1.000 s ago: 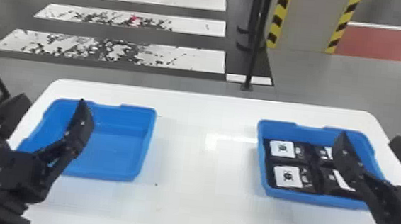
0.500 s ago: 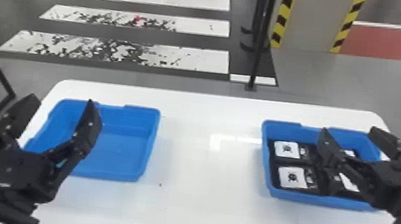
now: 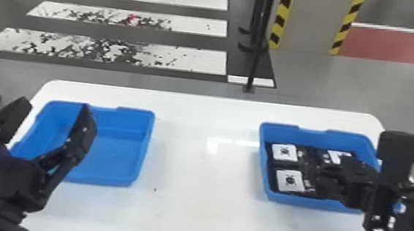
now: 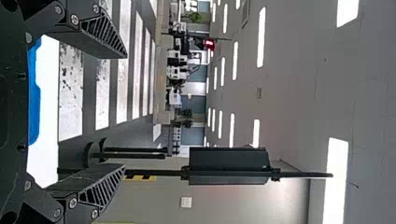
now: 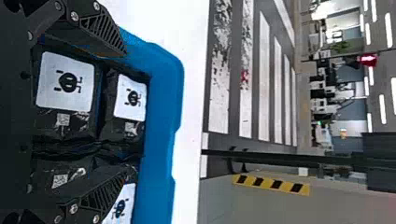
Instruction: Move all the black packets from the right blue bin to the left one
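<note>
Packets (image 5: 65,81), four, in the right of two blue bins (image 3: 296,200)

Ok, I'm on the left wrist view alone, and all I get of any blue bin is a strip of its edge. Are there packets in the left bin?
Observer: None that I can see. In the head view its floor is bare blue, though the left claw hides a part of the bin.
Operator: Right. And the right claw, has it got hold of a packet?
Observer: No, in the right wrist view the fingers of the right claw stand apart at the right bin, with no black packet gripped between them.
</note>
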`<state>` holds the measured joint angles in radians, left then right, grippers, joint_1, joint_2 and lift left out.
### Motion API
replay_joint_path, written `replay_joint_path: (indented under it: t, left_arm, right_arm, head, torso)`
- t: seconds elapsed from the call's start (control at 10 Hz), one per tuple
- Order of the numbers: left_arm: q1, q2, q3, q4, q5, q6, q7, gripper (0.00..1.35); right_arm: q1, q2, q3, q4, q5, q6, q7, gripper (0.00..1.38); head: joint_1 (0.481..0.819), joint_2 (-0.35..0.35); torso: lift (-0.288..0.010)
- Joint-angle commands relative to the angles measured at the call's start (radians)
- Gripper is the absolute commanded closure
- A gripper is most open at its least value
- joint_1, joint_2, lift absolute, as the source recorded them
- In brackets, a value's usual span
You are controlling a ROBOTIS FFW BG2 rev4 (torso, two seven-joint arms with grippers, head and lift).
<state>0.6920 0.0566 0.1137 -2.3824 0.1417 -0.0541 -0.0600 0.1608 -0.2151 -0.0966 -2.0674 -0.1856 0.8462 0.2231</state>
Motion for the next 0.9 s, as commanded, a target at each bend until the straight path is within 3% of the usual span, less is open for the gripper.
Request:
replay_joint_path:
  t: [0.0, 0.3, 0.8]
  left_arm:
    - [0.000, 0.000, 0.000, 0.000, 0.000, 0.000, -0.001, 0.22]
    - [-0.002, 0.000, 0.000, 0.003, -0.002, -0.002, -0.001, 0.22]
    - [-0.002, 0.000, 0.000, 0.008, -0.004, -0.005, -0.006, 0.22]
  right_arm:
    - [-0.050, -0.006, 0.019, 0.088, -0.004, 0.023, 0.013, 0.17]
    - [-0.104, -0.018, 0.043, 0.162, -0.006, 0.099, 0.015, 0.16]
    - [-0.144, -0.027, 0.075, 0.255, -0.030, 0.086, 0.035, 0.16]
  head:
    - [0.695, 0.003]
    - [0.695, 0.007]
    - [0.695, 0.019]
  torso:
    - [-0.140]
    - [-0.140]
    - [-0.140]
